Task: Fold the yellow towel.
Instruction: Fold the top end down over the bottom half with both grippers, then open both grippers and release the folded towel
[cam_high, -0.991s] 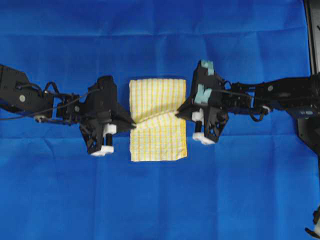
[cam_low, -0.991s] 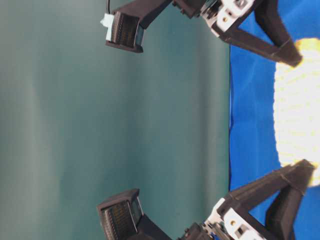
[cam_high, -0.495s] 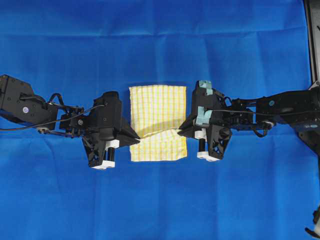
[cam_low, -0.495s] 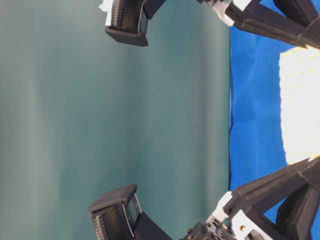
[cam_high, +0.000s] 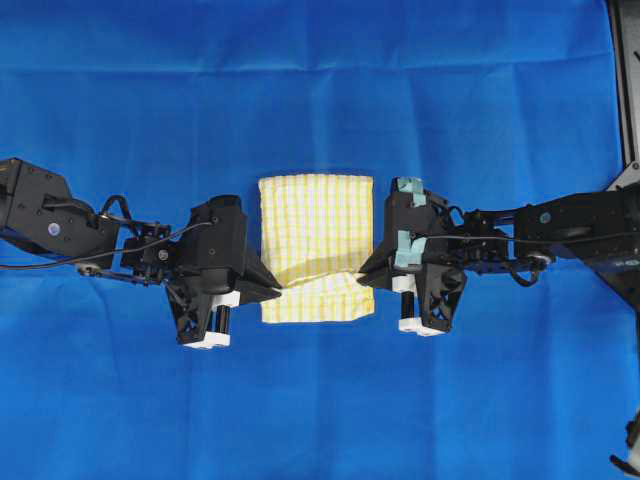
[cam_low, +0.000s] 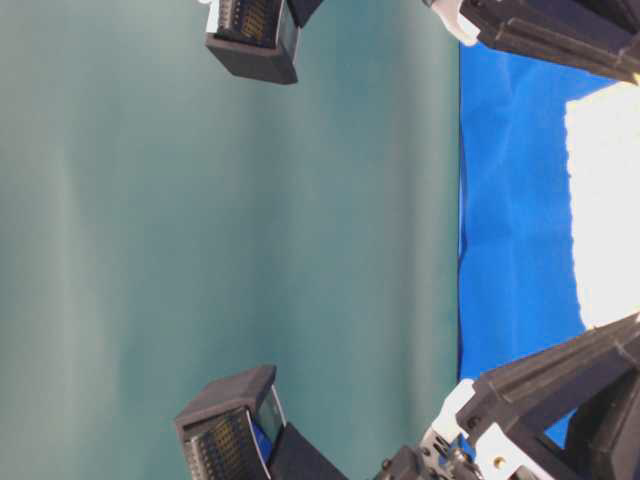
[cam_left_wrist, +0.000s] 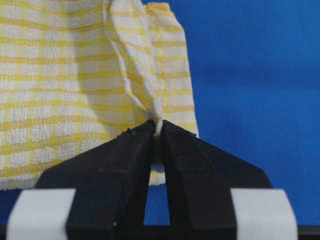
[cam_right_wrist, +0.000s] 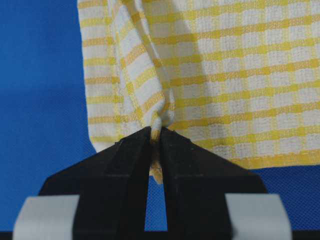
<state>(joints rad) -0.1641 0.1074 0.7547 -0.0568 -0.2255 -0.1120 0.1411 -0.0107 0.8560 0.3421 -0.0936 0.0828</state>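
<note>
Yellow towel lay mid blue cloth, between grippers. L gripper & R gripper were clamped on opp. side edges; free near edge lay just beyond.

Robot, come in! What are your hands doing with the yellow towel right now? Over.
Left gripper and right gripper: fingers shut on yellow towel corners. Towel mid-fold on blue cloth. Nothing in the way. Over.
</note>
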